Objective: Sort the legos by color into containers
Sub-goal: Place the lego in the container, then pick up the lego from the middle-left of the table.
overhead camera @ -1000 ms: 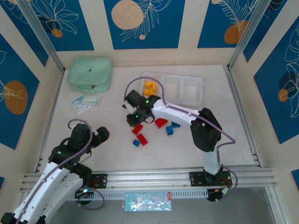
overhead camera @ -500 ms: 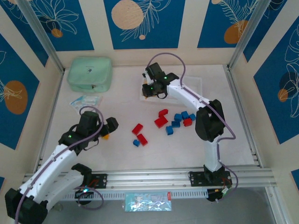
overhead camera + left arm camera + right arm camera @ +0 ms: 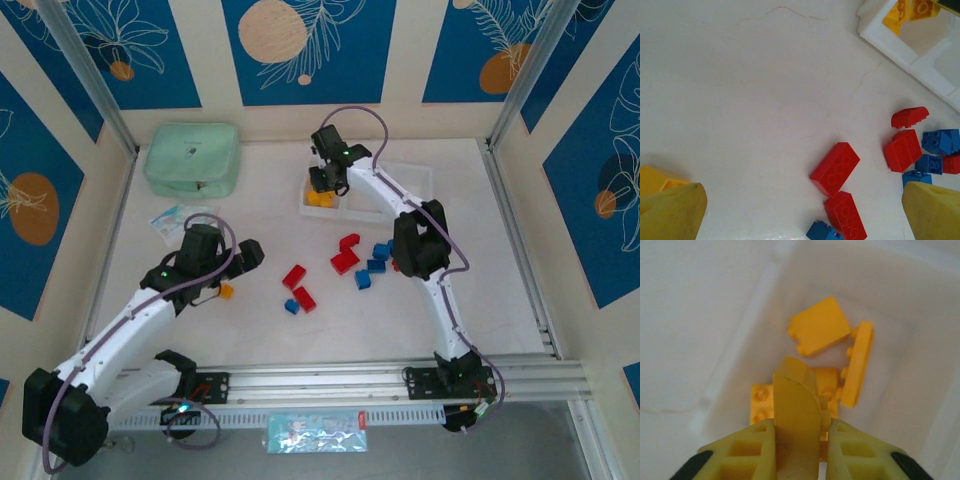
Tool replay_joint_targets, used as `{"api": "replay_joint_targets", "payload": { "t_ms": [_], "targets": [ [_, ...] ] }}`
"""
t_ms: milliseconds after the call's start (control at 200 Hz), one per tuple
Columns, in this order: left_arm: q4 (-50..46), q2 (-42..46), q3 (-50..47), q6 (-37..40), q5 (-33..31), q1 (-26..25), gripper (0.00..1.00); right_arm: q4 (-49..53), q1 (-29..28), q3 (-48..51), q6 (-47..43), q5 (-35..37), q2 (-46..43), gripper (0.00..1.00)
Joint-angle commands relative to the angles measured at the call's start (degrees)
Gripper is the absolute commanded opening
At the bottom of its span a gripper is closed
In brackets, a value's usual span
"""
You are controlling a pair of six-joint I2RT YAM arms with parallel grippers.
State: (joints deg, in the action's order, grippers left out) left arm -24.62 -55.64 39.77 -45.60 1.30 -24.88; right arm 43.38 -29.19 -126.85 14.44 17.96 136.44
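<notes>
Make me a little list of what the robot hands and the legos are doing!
Right hand: shut on held yellow lego, above tray's left-end compartment
Compartment contents: yellow legos
Left hand: open, above table
On table: red legos, blue legos, loose yellow lego beside Left hand

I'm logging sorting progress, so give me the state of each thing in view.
Tray: yellow bricks in one end compartment.
Right gripper: shut on a yellow brick, over the tray.
Left gripper: open, above the table.
Red bricks: loose on the table.
Blue bricks: loose on the table.
Pouch: closed.
</notes>
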Motion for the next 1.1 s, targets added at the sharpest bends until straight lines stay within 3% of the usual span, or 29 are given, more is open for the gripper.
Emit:
{"api": "replay_joint_targets", "payload": {
  "t_ms": [0, 130, 335, 800, 1095],
  "targets": [
    [1.2, -0.5, 2.1, 1.9, 0.2, 0.1, 1.0, 4.0, 0.3, -6.2, -1.3, 1.5, 2.7, 0.29],
    [0.5, -0.7, 2.5, 2.4, -0.3, 0.2, 1.0, 5.2, -0.2, -7.8, -1.8, 1.0, 2.1, 0.4],
    [-2.2, -0.3, 3.3, 3.0, -2.3, 0.3, 1.0, 3.6, -2.0, -2.0, -2.2, 0.4, -4.5, 0.5],
    [-13.8, 0.4, 2.9, 1.2, -7.1, 0.5, 1.0, -8.1, -7.4, 35.1, 4.9, -10.2, -31.5, 0.68],
    [-17.9, 2.4, -1.3, -3.1, -10.5, 0.5, 0.97, -12.8, -14.1, 51.4, 8.8, -13.4, -41.7, 0.8]
  ]
}}
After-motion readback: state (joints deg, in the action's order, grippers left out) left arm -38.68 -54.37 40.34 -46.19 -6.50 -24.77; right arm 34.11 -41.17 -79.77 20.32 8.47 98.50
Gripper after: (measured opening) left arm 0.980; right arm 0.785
